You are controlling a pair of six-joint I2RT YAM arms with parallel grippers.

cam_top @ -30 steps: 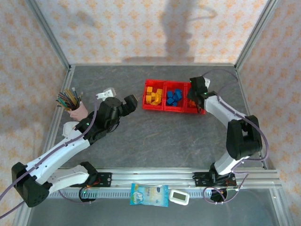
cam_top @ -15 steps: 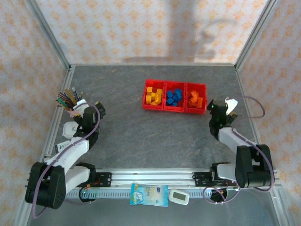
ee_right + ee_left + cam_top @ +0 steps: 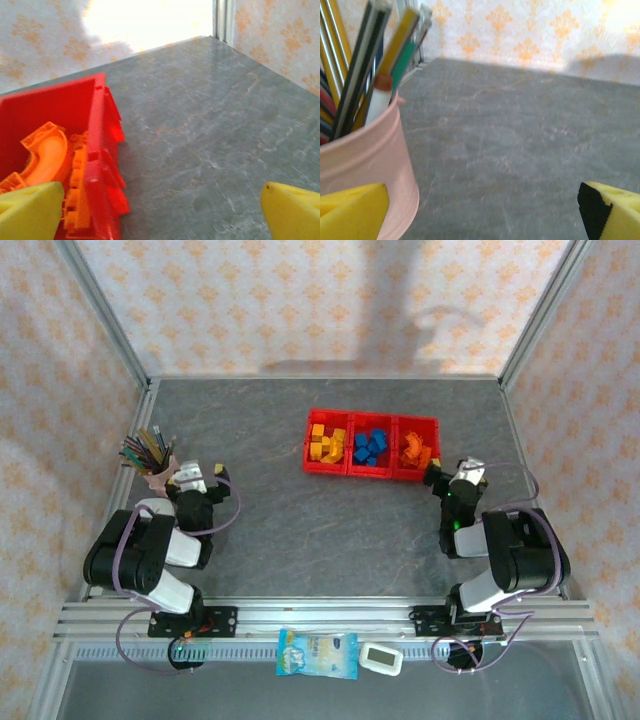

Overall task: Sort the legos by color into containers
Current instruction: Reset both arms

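The legos are seen sorted inside the bins, just ahead-left of the right hand, which is spread and empty. The left hand, also spread, is held well apart, beside the cup.

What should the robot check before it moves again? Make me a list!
1. All yellow legos sit in the left bin of the containers: ok.
2. All blue legos sit in the middle bin: ok.
3. All orange legos sit in the right bin: ok.
4. The right gripper is open and empty: ok.
5. The left gripper is open and empty: ok.
6. The left gripper is not touching the pink cup: cannot tell, they are very close.
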